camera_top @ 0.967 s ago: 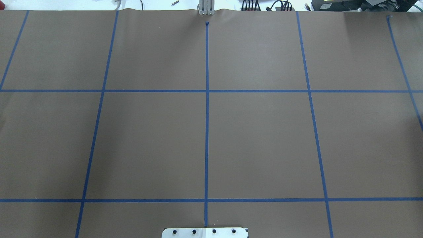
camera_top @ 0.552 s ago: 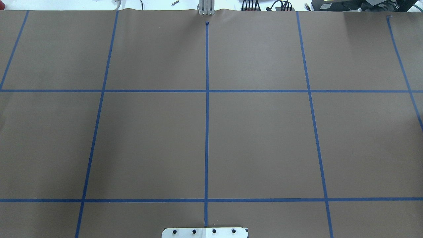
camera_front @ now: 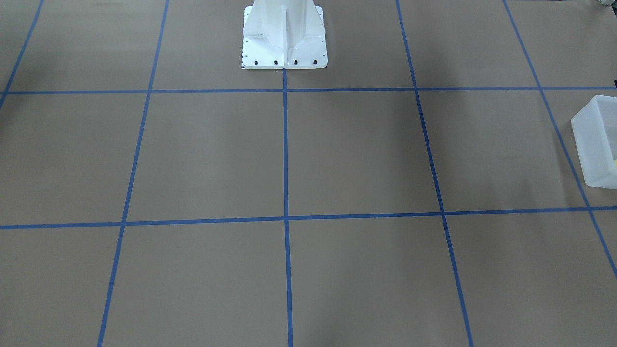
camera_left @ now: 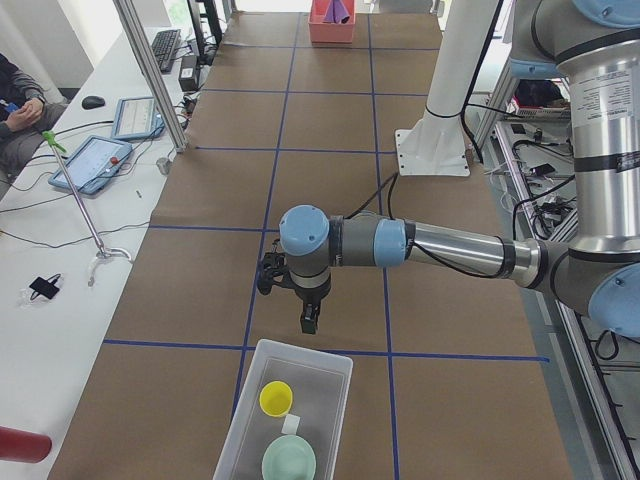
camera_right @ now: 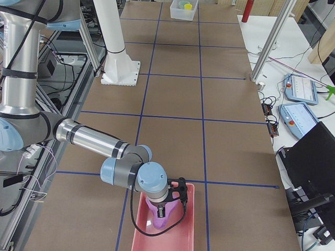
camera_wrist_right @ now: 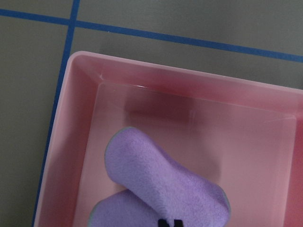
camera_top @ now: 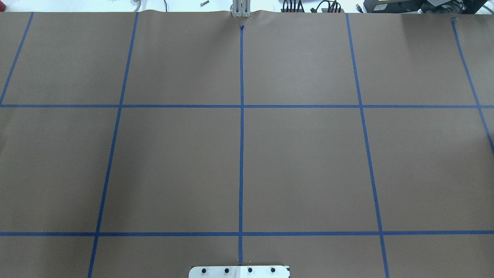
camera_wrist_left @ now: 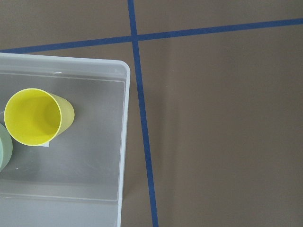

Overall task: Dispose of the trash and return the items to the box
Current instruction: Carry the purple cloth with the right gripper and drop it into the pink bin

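Observation:
The frosted-white box (camera_left: 332, 372) stands at the table's left end; it also shows in the front view (camera_front: 597, 140) and the left wrist view (camera_wrist_left: 124, 118). In it stand the yellow cup (camera_left: 276, 398) (camera_wrist_left: 35, 117) and the mint-green bowl (camera_left: 289, 461) (camera_wrist_left: 3, 146). My left gripper (camera_left: 310, 322) hangs just beyond the box's far edge; I cannot tell whether it is open or shut. At the table's right end my right gripper (camera_right: 161, 212) is low over a pink tray (camera_right: 187, 230) (camera_wrist_right: 85, 71) that holds the purple wad (camera_wrist_right: 156, 189). I cannot tell its state either.
The white robot pedestal (camera_front: 284, 33) (camera_left: 440, 130) stands at the table's mid edge. Aluminium posts (camera_left: 150, 70) (camera_right: 272, 42) rise at the far side, with tablets (camera_left: 90, 165) and an operator's desk beyond. A red cylinder (camera_left: 20, 445) lies off the brown paper.

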Controlling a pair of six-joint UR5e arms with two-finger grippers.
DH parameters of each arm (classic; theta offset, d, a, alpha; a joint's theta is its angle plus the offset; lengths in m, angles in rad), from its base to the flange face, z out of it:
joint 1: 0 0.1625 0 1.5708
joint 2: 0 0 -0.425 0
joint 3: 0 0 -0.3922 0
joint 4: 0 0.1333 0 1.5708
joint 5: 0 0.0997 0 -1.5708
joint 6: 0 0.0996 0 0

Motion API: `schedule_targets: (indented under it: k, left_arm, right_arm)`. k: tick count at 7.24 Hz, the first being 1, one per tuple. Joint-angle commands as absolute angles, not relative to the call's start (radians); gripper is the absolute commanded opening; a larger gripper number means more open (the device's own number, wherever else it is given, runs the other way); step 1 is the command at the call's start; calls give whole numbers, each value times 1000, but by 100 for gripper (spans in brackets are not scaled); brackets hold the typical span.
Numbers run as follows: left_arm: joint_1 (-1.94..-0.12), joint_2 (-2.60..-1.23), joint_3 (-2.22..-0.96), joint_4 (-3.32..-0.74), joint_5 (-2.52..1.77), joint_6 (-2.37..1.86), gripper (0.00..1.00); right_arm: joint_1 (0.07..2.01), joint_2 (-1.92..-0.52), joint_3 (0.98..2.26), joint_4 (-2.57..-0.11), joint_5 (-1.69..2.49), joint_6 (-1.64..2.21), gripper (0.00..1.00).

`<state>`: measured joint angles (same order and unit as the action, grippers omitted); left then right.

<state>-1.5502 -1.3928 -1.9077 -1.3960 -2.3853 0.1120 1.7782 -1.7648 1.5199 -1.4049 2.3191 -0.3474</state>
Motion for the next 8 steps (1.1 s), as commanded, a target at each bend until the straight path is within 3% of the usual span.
schedule_targets:
  k: [1, 3, 7, 8]
  left_arm:
    - [-1551, -1391, -1908, -1396, -2384, 112, 98]
    - [-1552, -1391, -1905, -1396, -2384, 112, 98]
    - [-1552, -1390, -1907, -1396, -2384, 112, 98]
    - [-1552, -1390, -1907, -1396, -2384, 112, 98]
  right_arm:
    - [1766, -1752, 1525, -1390, 2322, -321, 83]
    - [1740, -1677, 1552, -1393, 2361, -133, 83]
    - [1548, -1689, 1790, -1405, 2342, 292, 86]
    - [1531, -1703, 1807, -1405, 2342, 293, 100]
